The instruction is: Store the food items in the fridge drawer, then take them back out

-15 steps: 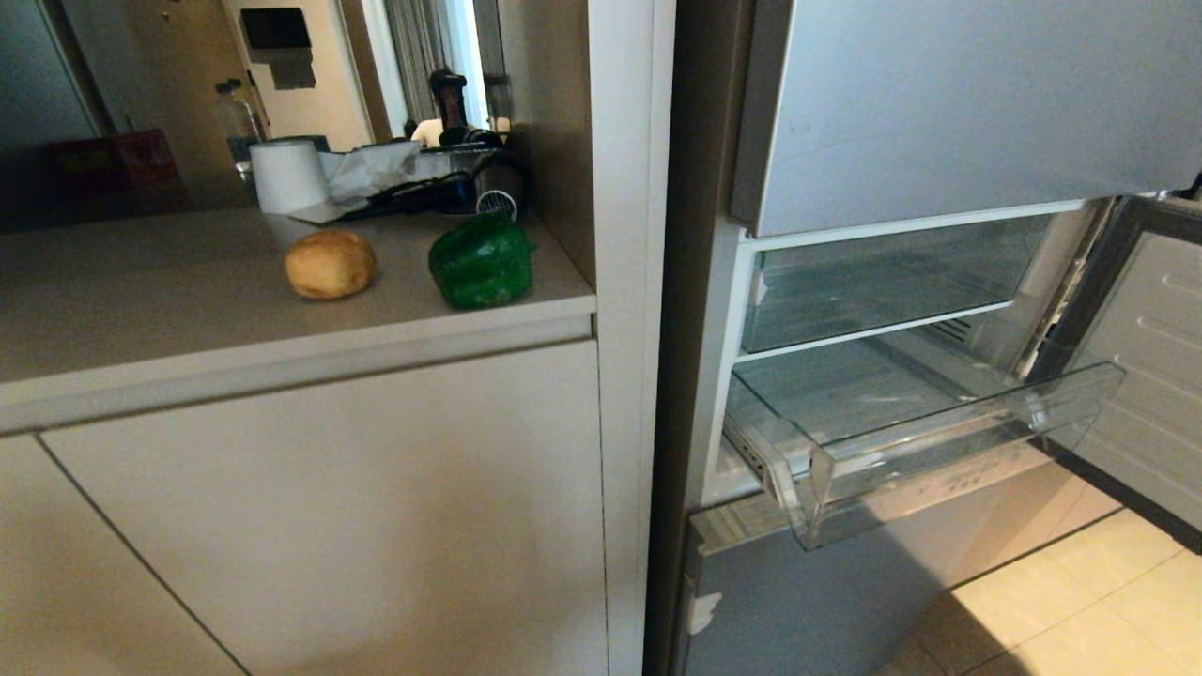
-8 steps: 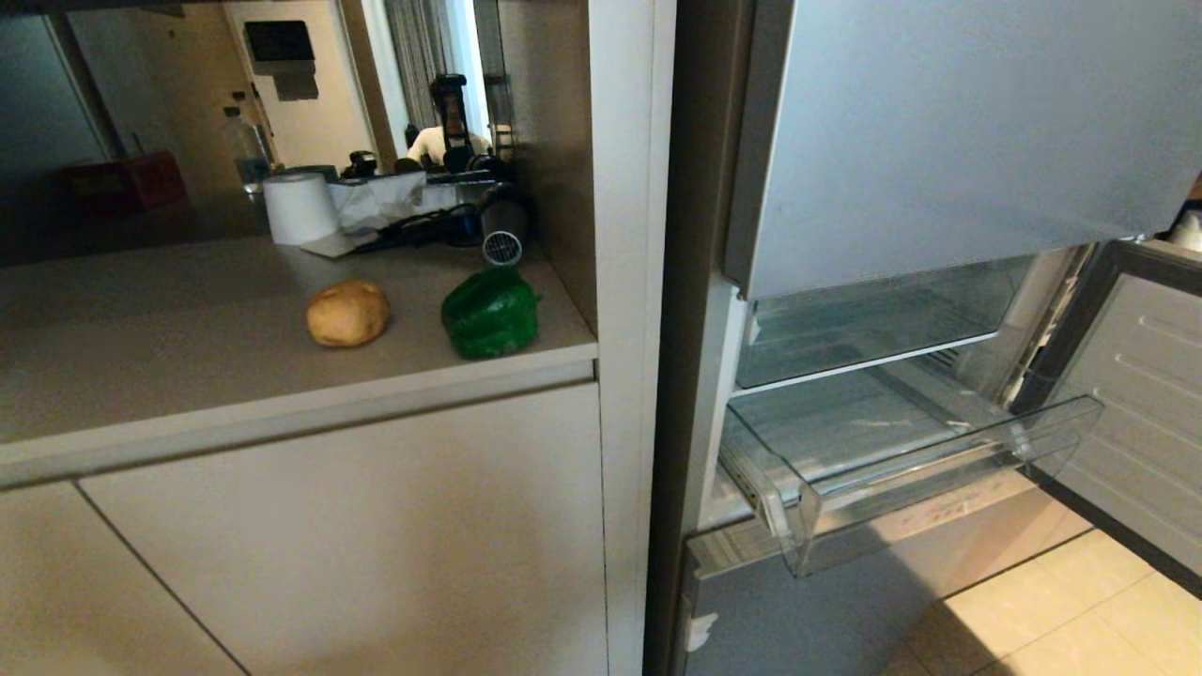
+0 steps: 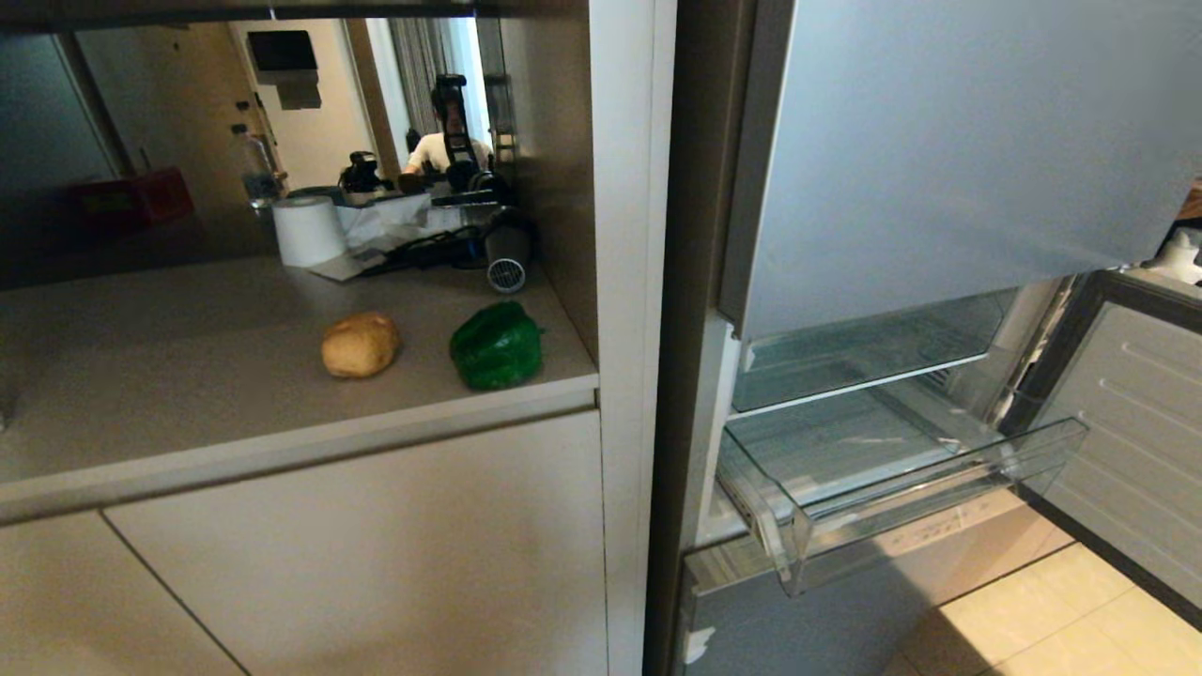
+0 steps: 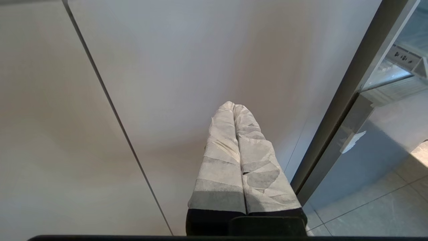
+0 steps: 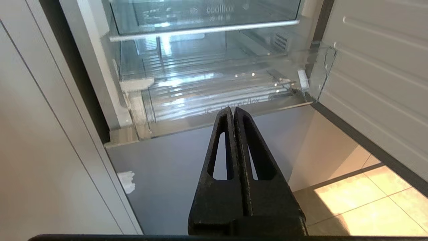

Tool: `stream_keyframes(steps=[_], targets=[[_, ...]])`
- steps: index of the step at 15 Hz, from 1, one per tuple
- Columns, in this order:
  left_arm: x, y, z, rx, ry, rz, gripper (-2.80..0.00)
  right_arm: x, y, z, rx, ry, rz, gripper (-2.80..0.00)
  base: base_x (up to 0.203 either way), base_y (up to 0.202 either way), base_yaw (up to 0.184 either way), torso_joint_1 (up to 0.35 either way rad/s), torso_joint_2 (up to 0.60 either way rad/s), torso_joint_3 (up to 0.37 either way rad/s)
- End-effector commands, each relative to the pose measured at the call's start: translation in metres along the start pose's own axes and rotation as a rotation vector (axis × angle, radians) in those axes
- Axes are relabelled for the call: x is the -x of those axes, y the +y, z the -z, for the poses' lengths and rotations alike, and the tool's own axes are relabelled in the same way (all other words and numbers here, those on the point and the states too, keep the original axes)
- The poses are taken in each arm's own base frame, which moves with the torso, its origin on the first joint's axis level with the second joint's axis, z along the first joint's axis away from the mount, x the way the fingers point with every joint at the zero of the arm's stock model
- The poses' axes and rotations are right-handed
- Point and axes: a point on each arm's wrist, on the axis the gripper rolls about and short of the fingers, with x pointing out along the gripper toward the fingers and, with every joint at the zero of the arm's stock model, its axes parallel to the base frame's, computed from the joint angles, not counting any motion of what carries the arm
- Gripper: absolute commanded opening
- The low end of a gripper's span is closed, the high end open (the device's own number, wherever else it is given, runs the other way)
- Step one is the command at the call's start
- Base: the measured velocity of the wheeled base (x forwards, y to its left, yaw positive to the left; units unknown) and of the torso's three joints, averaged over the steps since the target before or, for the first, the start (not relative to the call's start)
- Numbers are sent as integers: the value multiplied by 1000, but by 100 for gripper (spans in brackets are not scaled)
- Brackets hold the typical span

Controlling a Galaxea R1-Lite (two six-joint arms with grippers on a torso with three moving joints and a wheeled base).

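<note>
Camera rose; both end effectors pressed together, potato [image 3: 361, 345] and pepper [image 3: 496, 345] near counter edge [image 3: 300, 451].

The word "coolbox" stood in pale letters on the front of the upper clear bin [image 5: 204, 15] inside the fridge; fainter lettering on the front lip of the fridge drawer [image 5: 234, 103] below it was too washed out to read

Fridge drawer [image 3: 901, 488] bin's far end hidden behind upper door [image 3: 939, 141]; clutter [image 3: 423, 244] indistinct.
</note>
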Motion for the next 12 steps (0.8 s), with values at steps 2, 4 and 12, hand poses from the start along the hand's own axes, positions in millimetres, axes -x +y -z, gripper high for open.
stream_keyframes(steps=[2, 4, 12], targets=[[0, 0, 0, 1, 1, -1, -280, -2, 0, 7, 23, 28, 0, -280, 0, 0, 0, 31, -46, -27], [0, 0, 0, 0, 1, 0, -280, -1, 0, 5, 107, 25, -12, -280, 0, 0, 0, 0, 0, 0], [0, 0, 0, 0, 1, -1, -280, -77, 3, -92, 21, 488, -23, -280, 0, 0, 0, 0, 0, 0]])
